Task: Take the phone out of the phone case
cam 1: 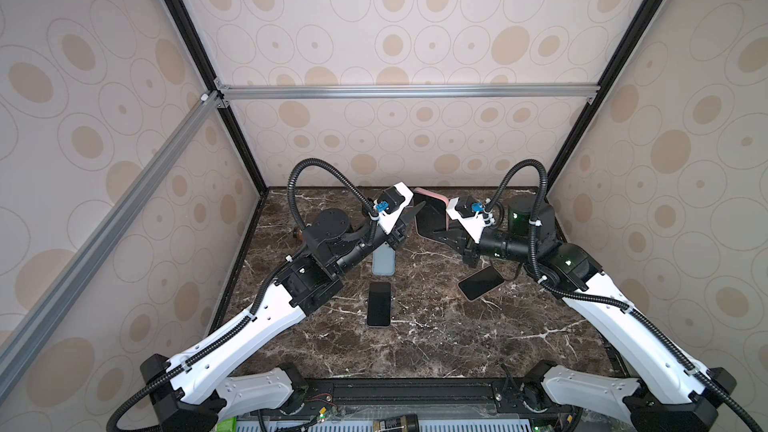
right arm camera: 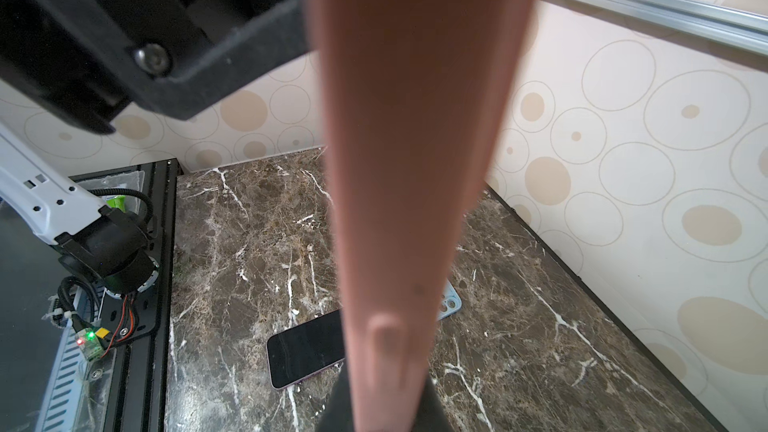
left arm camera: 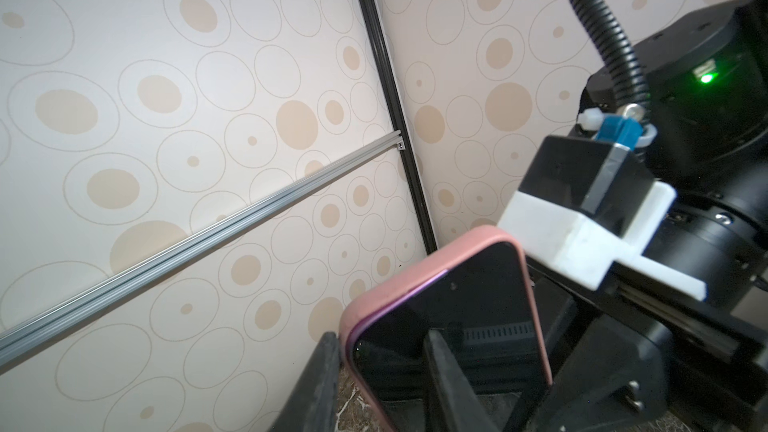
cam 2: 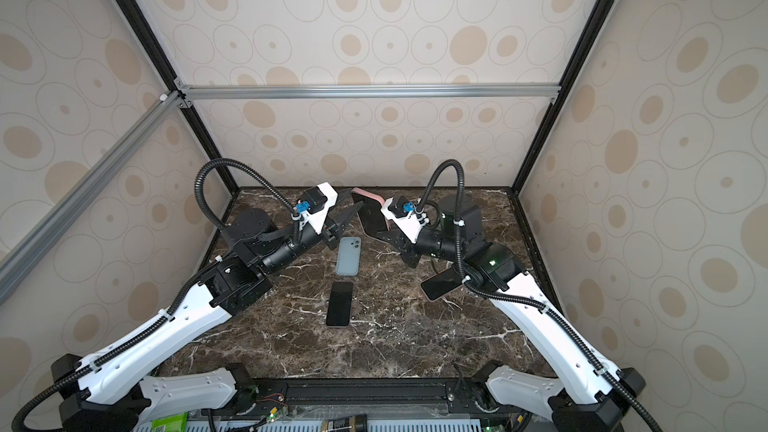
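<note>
Hidden, left: the blue-grey case (cam 1: 383, 261) lies flat on the marble table (cam 1: 415, 347), and in a top view the left arm covers its far end. Whether it holds a phone cannot be told.
Hidden, middle: the lower part of the pink case (cam 1: 432, 194) is cut off in the left wrist view. The right wrist view shows only its blurred side edge, with a button bump.
Hidden, right: the second bare phone (cam 2: 440, 286) lies partly under the right arm.
Left gripper (left arm camera: 380, 338): the jaws stand part-way apart across one corner of the pink case. One of the fingers (left arm camera: 324, 388) lies against the outside of the rim and the other lies across the dark screen. Whether they pinch cannot be told.
Bare phone (cam 1: 379, 304): lies screen up on the table, just in front of the blue-grey case.
Phone (left arm camera: 478, 305): sits in the pink case, raised above the rear middle of the table with its screen towards the left gripper. A purple edge shows along the pink rim.
Right gripper (cam 1: 440, 234): clamped nearly closed on the pink case, holding it in the air.
</note>
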Tool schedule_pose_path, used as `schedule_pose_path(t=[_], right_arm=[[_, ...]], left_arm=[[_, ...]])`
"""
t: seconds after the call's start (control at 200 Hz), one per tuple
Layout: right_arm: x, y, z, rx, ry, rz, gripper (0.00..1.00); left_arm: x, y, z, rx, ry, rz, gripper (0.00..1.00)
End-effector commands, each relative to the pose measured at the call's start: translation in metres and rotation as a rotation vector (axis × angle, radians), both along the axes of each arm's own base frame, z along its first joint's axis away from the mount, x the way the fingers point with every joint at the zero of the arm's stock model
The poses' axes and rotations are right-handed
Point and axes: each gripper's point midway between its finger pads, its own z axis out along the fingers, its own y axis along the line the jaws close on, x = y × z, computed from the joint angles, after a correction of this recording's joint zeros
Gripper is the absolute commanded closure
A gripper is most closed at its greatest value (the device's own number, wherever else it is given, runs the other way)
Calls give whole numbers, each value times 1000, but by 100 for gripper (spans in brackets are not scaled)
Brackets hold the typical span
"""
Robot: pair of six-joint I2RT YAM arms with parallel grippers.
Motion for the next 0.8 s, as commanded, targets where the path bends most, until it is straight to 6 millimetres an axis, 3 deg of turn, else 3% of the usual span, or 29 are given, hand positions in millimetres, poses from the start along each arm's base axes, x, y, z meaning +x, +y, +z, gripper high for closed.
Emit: schedule_pose_path(t=[0.0, 0.37, 0.67, 0.795], right_arm=[[-30, 18, 29, 49, -154, 192, 100], [-37, 22, 22, 42, -177, 253, 100], [-39, 16, 20, 39, -206, 230, 100], [-33, 11, 22, 55, -209, 170, 100]], left_arm=[[-21, -28, -15, 73, 26, -170, 67], [-31, -36, -24, 119, 36, -248, 67], [-19, -27, -20, 83, 37, -156, 68], [-6, -10, -12, 33, 30, -37, 55]])
